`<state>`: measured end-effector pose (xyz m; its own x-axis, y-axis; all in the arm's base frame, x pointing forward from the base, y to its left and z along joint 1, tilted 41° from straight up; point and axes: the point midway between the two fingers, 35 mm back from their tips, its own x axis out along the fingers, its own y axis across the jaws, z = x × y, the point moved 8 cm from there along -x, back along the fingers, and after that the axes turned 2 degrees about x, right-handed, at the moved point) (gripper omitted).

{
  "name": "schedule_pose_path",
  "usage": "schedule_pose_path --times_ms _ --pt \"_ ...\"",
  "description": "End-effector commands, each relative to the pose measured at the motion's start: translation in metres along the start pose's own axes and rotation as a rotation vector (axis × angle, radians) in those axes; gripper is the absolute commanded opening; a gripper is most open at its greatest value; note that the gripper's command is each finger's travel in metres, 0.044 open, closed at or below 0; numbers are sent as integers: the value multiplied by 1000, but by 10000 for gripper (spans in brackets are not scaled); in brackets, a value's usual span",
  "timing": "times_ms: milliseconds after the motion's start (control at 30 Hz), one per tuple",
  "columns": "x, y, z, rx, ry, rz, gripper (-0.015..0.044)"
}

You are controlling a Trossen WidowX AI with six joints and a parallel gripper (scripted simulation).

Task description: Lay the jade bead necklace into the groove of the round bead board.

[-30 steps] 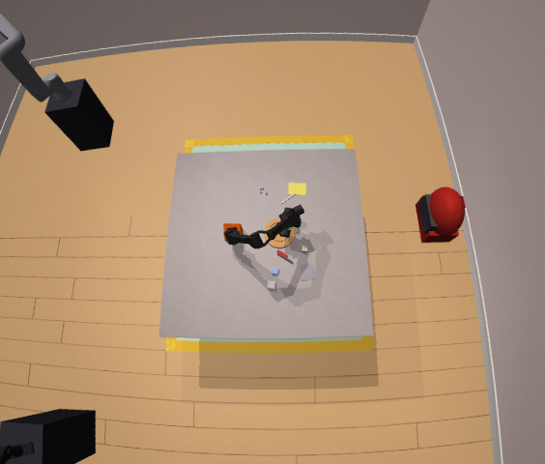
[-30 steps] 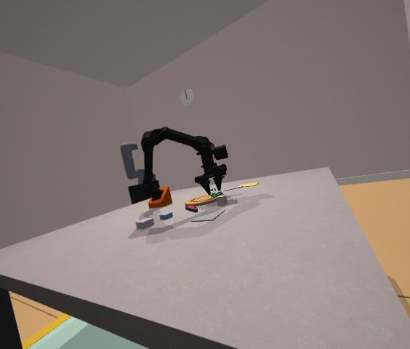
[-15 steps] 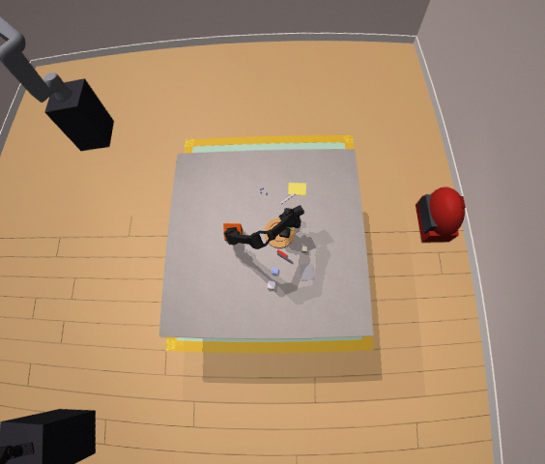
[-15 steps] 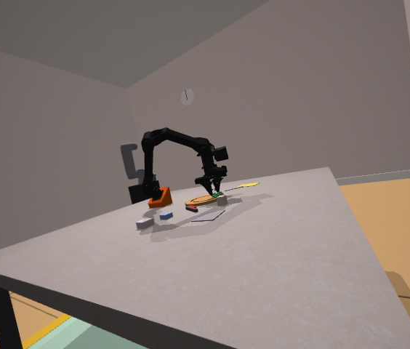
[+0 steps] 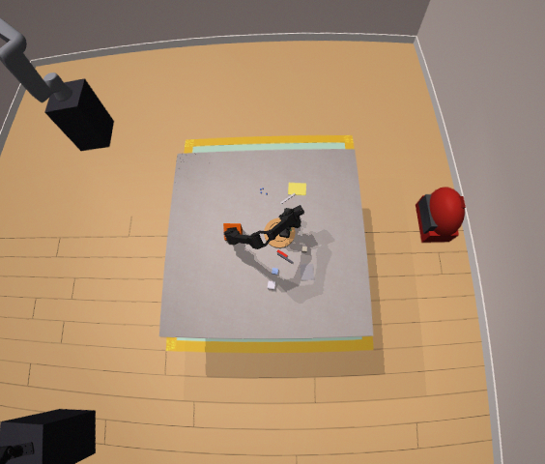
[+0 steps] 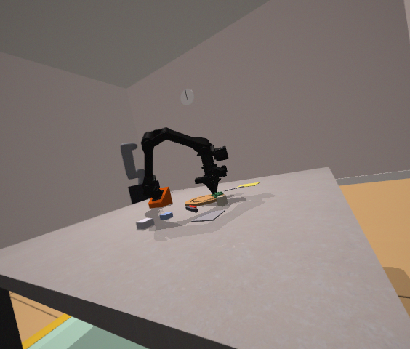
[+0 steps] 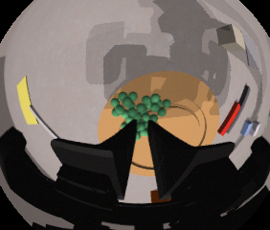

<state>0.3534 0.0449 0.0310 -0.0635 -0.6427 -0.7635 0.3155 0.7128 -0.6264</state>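
Observation:
The round bead board [image 5: 278, 240] [image 6: 194, 201] [image 7: 212, 126] lies flat on the table, light wood with a thin dark ring groove. The jade bead necklace [image 6: 217, 195] [image 7: 127, 102] is a bunched heap of green beads on one side of the board, over its groove line and near its rim. My gripper [image 6: 214, 193] [image 7: 142, 123] points down at the heap, its fingertips close together on the near part of the bunch. It is shut on a few beads. The rest spread out beyond the tips. The arm hides the necklace in the top view.
A beige block [image 5: 304, 248] [image 6: 222, 200] [image 7: 232, 37] stands near the board. A red and dark marker [image 5: 282, 253] [image 7: 230, 118] lies beside it. A blue block [image 5: 274, 271], a white block [image 5: 271, 285], a grey sheet [image 5: 307, 273], a yellow note [image 5: 297, 188] and an orange holder [image 6: 166, 197] are around.

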Motion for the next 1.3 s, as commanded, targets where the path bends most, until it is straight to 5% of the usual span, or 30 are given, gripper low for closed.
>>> schedule_pose_path --times_ms 0,1267 --pt "0 0 0 1 0 1 30" --pt "-6 1 -40 -10 1 -4 0"
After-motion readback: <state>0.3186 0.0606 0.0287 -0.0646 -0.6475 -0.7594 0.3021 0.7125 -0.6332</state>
